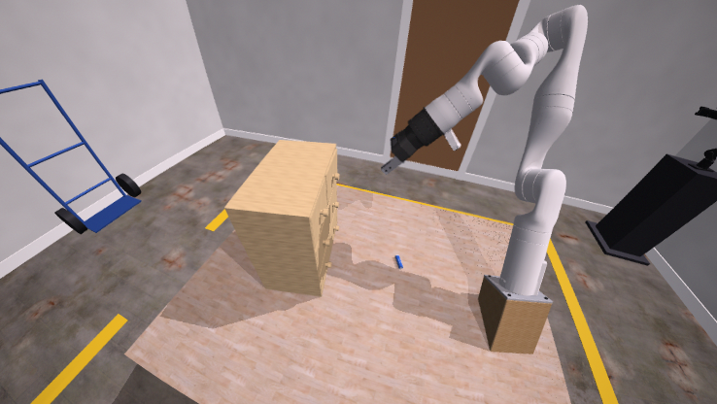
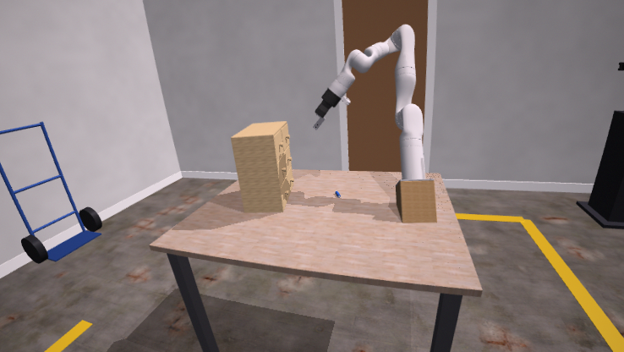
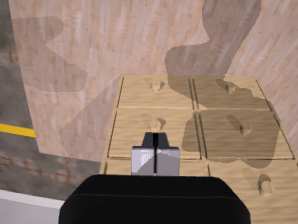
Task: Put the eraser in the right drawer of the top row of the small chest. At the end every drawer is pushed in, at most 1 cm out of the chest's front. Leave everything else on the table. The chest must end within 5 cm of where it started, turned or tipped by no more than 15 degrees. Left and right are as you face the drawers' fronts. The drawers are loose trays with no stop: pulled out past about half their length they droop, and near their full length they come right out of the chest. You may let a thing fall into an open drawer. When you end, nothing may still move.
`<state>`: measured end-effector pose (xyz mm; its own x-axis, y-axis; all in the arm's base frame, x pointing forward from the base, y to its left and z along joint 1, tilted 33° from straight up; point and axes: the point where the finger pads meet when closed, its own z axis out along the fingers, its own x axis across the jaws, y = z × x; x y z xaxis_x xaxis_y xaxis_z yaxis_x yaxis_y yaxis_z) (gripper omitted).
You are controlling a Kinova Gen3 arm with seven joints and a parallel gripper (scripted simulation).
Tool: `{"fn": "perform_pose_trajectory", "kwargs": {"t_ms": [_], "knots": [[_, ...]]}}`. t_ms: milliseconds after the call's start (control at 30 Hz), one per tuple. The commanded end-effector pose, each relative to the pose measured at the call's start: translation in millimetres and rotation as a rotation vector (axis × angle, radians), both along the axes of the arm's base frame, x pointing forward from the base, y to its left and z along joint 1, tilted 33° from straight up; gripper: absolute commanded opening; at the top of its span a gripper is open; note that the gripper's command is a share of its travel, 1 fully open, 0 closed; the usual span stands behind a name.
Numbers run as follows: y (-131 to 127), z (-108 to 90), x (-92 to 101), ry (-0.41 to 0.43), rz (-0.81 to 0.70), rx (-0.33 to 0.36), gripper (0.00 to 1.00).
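The small wooden chest (image 1: 273, 246) (image 2: 258, 174) (image 3: 131, 95) stands upright on the table, its drawer fronts facing the arm's base. All its drawers look pushed in. A small blue object (image 1: 398, 261) (image 2: 337, 194) lies on the table between the chest and the arm's base; I cannot tell for sure whether it is the eraser. No other small thing shows. My gripper (image 1: 386, 169) (image 2: 316, 125) (image 3: 155, 146) is shut and empty, in the air in front of the chest near its top, apart from it. In the wrist view it partly hides the top right drawer (image 3: 119, 168) and its knob.
The top left drawer's knob (image 1: 324, 213) (image 3: 265, 187) sticks out towards the arm's side, as do the other knobs. The arm's wooden base block (image 1: 519, 325) (image 2: 418, 201) stands at the table's right. A blue hand truck (image 1: 83, 143) (image 2: 43, 174) stands on the floor at the left.
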<state>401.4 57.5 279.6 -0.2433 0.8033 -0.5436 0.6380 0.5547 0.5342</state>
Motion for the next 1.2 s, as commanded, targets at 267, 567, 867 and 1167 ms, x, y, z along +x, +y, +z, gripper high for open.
{"fn": "perform_pose_trajectory", "kwargs": {"t_ms": [267, 567, 867, 1167], "knots": [[6, 9.9, -3.6, 0.049, -0.035, -0.012, 0.00], [10, 19.4, -12.5, 0.127, -0.087, -0.035, 0.00], [14, 30.3, -22.8, 0.217, -0.147, -0.062, 0.00], [18, 39.5, -31.3, 0.292, -0.198, -0.085, 0.00]]}}
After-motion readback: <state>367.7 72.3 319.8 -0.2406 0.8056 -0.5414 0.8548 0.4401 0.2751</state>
